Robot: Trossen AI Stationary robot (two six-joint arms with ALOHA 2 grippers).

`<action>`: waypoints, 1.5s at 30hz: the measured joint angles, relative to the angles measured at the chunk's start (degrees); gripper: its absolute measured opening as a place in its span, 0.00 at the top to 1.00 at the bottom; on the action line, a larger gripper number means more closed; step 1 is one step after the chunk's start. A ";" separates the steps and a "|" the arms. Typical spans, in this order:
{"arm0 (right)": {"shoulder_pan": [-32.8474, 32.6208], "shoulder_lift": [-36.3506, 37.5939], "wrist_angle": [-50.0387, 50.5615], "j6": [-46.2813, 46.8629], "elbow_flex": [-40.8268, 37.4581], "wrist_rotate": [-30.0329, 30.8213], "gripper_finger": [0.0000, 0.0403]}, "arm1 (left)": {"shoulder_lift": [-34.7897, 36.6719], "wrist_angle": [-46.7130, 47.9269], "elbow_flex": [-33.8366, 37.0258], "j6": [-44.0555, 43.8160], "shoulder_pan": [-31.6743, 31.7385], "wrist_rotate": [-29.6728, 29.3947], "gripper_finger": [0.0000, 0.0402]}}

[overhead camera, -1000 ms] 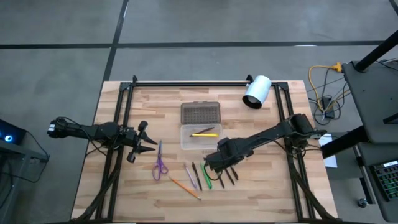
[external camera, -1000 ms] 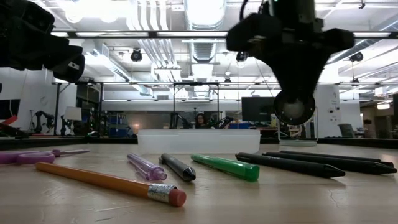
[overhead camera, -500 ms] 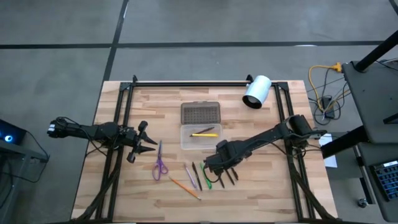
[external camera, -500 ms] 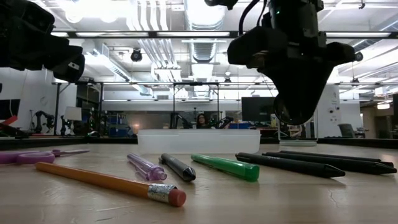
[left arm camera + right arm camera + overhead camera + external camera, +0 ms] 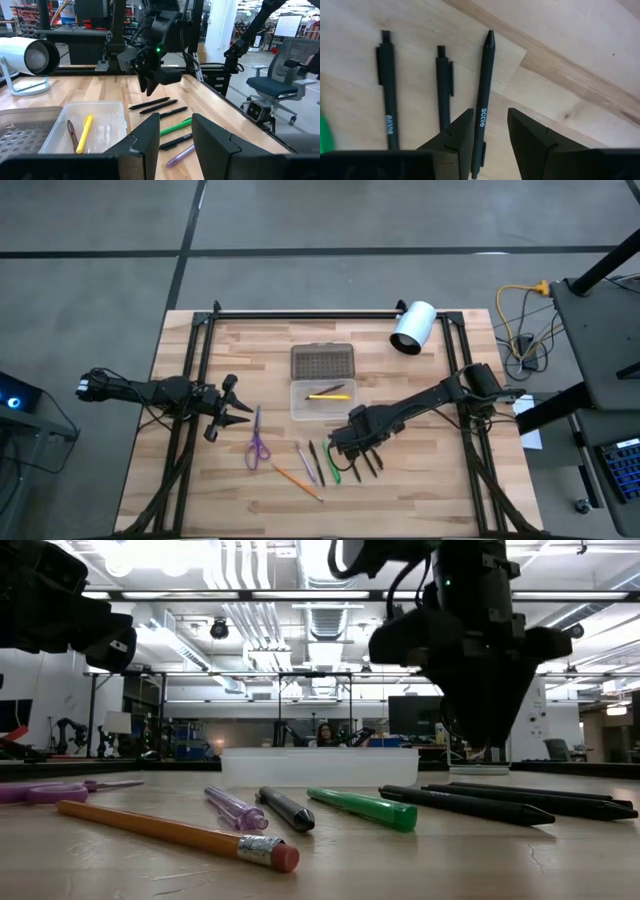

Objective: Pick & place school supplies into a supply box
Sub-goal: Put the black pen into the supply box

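The clear supply box (image 5: 322,402) lies mid-table, its dotted lid (image 5: 322,362) flat behind it, with a yellow pen (image 5: 85,132) and a brown one inside. Purple scissors (image 5: 257,446), an orange pencil (image 5: 297,481), a purple pen (image 5: 235,808), a black pen (image 5: 287,808), a green pen (image 5: 362,808) and three black pens (image 5: 440,85) lie flat on the wood near the front. My right gripper (image 5: 352,448) hangs open, pointing down just above the black pens; its fingers straddle one black pen (image 5: 484,100) without touching. My left gripper (image 5: 235,416) waits open at the left.
A white cylinder (image 5: 412,327) stands at the table's far right corner. Black frame rails (image 5: 300,313) run along the far edge and down both sides. Bare wood lies between the scissors and the left gripper and along the near edge.
My right gripper has sunk a little toward the black pens, still pointing down. The pens and the box have stayed where they were.
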State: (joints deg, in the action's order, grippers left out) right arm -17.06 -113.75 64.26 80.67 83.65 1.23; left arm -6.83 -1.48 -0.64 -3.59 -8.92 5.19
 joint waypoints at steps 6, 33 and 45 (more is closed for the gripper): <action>-0.04 0.00 -0.77 0.60 -1.04 -0.21 0.72 | 0.00 -0.01 -0.01 0.02 0.00 0.00 0.75; -0.50 0.26 -11.63 -2.33 -10.94 -6.23 0.75 | 0.00 -0.02 -0.01 0.00 -0.01 0.01 0.75; -0.43 0.17 -11.49 -4.14 -11.47 -6.97 0.92 | 0.00 -0.02 0.00 0.00 0.00 0.00 0.75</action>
State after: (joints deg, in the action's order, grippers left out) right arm -17.48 -113.58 52.76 76.53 72.18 -5.73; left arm -6.83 -1.50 -0.64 -3.60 -8.92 5.19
